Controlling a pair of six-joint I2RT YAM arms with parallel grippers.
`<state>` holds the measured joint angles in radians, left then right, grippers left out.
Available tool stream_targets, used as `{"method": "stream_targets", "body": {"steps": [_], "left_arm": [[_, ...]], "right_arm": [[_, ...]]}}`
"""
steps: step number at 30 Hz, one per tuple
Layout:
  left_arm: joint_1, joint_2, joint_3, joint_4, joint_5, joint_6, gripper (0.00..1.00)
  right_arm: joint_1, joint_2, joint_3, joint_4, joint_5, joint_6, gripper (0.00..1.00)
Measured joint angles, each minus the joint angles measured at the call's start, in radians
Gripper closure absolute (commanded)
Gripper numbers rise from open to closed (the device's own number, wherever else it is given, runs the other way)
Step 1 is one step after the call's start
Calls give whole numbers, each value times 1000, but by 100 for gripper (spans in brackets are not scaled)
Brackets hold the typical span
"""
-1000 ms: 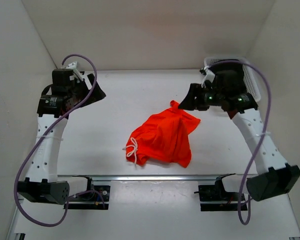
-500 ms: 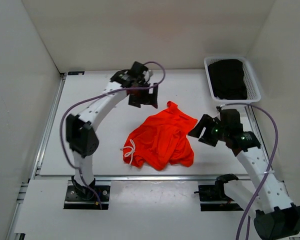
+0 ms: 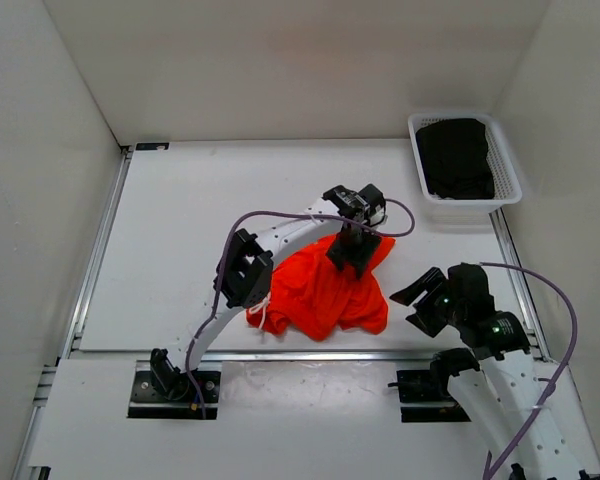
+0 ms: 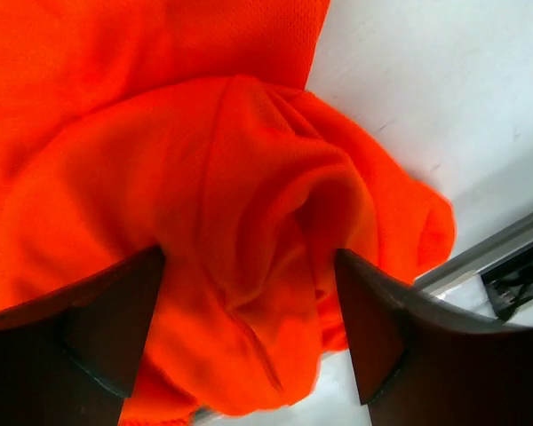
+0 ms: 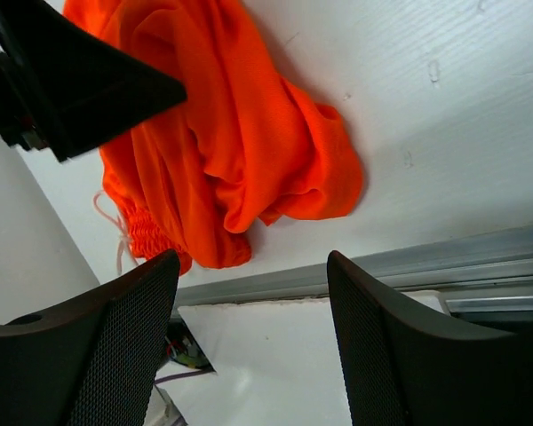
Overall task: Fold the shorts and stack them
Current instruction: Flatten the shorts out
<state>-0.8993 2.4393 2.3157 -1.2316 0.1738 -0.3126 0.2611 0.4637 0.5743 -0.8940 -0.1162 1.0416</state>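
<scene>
Left fingers point(image 4: 89, 328) parted over shorts point(image 4: 231, 204) | right fingers point(image 5: 115, 346) parted, nearby

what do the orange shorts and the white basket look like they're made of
The shorts look like thin synthetic knit, matte: fine mesh weave shows close up, soft limp folds. The basket looks like white plastic, going by its stiff latticed walls; too small to be sure.
</scene>
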Motion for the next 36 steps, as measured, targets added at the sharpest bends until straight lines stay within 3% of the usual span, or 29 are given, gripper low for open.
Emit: {"method": "stream_targets", "body": {"steps": [1, 2, 7, 8, 12, 17, 23, 30, 31, 34, 36], "left_arm": [[-5, 10, 0, -3, 2, -6, 74], [-8, 19, 0, -4, 3, -6, 90], [26, -5, -19, -2, -5, -20, 90], [46, -34, -48, 10, -4, -26, 90], [188, -236, -185, 51, 31, -51, 90], [362, -464, -190, 99, 95, -63, 90], [344, -511, -178, 97, 144, -61, 90], [356, -481, -200, 72, 168, -56, 90], [360, -481, -200, 71, 171, -55, 90], [368, -481, -200, 71, 175, -54, 90], [370, -481, -200, 71, 177, -54, 90]], "right_arm": [[0, 7, 0, -2, 6, 5, 28], [0, 21, 0, -2, 10, 6, 29], [2, 109, 5, 21, -7, -57, 26], [5, 131, 11, 32, -17, -82, 19], [38, 243, 50, 121, -81, -180, 7], [214, 461, 112, 278, -115, -250, 5], [435, 750, 309, 391, -13, -344, 5], [476, 969, 477, 472, 108, -463, 5], [481, 1001, 497, 480, 121, -478, 6], [502, 1110, 563, 514, 156, -523, 25], [514, 1163, 582, 544, 166, -547, 72]]}}
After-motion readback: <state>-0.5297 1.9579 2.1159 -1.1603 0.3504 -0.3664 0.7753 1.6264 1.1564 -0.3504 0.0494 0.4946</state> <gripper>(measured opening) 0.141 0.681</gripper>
